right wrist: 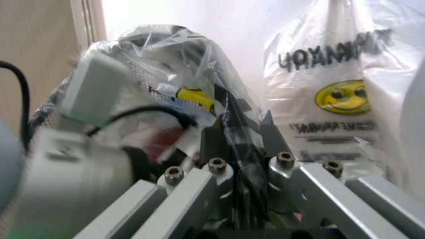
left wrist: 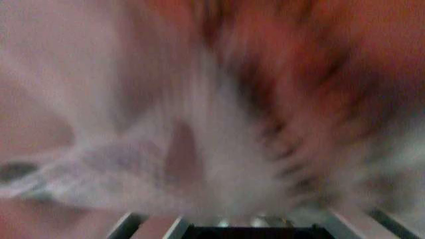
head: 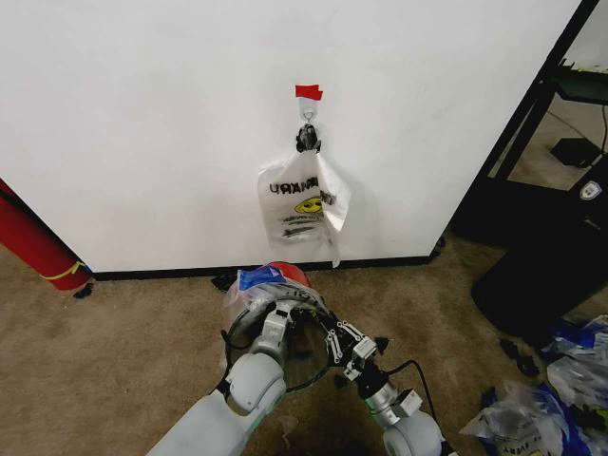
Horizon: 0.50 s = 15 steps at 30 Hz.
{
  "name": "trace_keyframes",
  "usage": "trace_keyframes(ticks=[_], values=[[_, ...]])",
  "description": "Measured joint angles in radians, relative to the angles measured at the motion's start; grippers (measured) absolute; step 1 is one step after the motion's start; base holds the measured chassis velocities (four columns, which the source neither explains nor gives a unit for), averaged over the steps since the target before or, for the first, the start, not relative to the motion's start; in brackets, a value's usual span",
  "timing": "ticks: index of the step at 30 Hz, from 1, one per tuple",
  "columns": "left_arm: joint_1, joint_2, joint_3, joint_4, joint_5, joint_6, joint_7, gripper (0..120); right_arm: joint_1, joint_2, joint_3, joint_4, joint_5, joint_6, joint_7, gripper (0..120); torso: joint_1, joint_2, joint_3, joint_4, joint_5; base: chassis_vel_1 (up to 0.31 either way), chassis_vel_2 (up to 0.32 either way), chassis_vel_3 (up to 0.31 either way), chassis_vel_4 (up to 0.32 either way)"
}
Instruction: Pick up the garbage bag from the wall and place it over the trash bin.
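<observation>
We have the thin translucent-white garbage bag (head: 271, 290) draped over the black wire-mesh trash bin (head: 285, 356), near the white wall (head: 142, 123). Left gripper (head: 275, 318) state: cannot tell. Right gripper (right wrist: 242, 144) pinches film at the rim. Light, limp, slippery.

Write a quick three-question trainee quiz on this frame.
1. True or false: a bag hangs from the hook on the wall.
2. The tape above the hook is: A blue, B red, C yellow.
3. What are the left gripper and right gripper both working at?

Key: 1 true; 2 B; 3 the trash bin, with the garbage bag over it.
</observation>
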Motion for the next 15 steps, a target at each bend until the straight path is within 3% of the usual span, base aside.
trace_keyframes(ticks=[8, 15], values=[[-0.018, 0.006, 0.01, 0.029, -0.041, 0.014, 0.002, 0, -0.007, -0.004, 0.006, 0.014, 0.026, 0.011, -0.043, 0, 0.0, 0.0, 0.0, 0.0, 0.0, 0.0, 0.0, 0.0, 0.0], [0.027, 0.035, 0.014, -0.047, -0.043, 0.013, 0.019, 0, 0.009, 0.003, 0.017, -0.003, 0.031, 0.013, -0.041, 0, 0.0, 0.0, 0.0, 0.0, 0.0, 0.0, 0.0, 0.0, 0.0]])
